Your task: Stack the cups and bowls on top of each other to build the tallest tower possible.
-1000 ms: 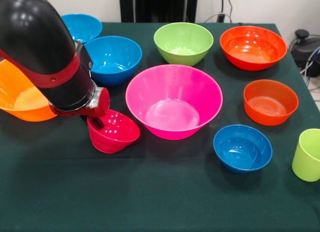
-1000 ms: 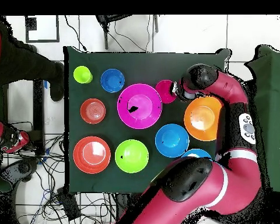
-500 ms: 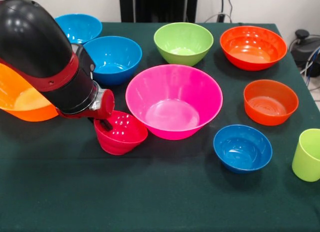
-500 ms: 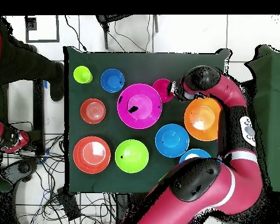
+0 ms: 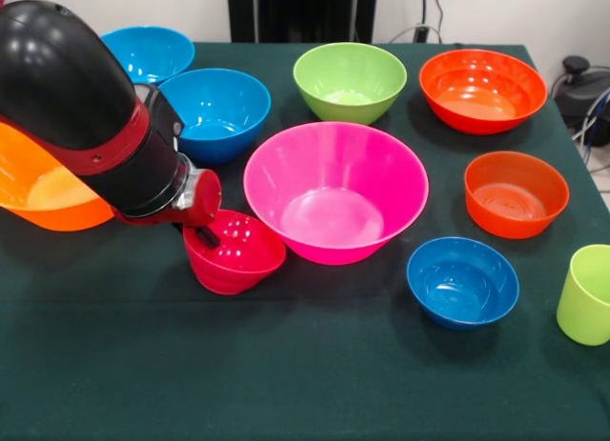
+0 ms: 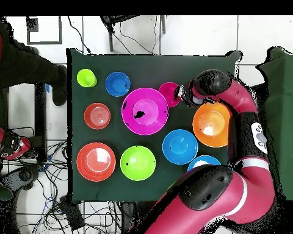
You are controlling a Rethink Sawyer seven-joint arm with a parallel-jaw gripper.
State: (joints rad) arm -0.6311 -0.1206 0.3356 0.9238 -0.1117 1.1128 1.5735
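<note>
- Jaws of the gripper pinch the small crimson bowl's left rim; the bowl touches the large pink bowl.
- Glossy round lime cup at the desk's right edge; near side open.

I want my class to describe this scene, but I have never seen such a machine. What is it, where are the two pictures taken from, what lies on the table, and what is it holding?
It is a red and black robot arm. One picture looks across the green-covered table; the other looks straight down from above. Its tool grips the rim of a small crimson bowl, which touches the large pink bowl. Also on the table, all apart and unstacked: a large orange bowl, three blue bowls, a green bowl, two red-orange bowls and a lime-green cup.
</note>
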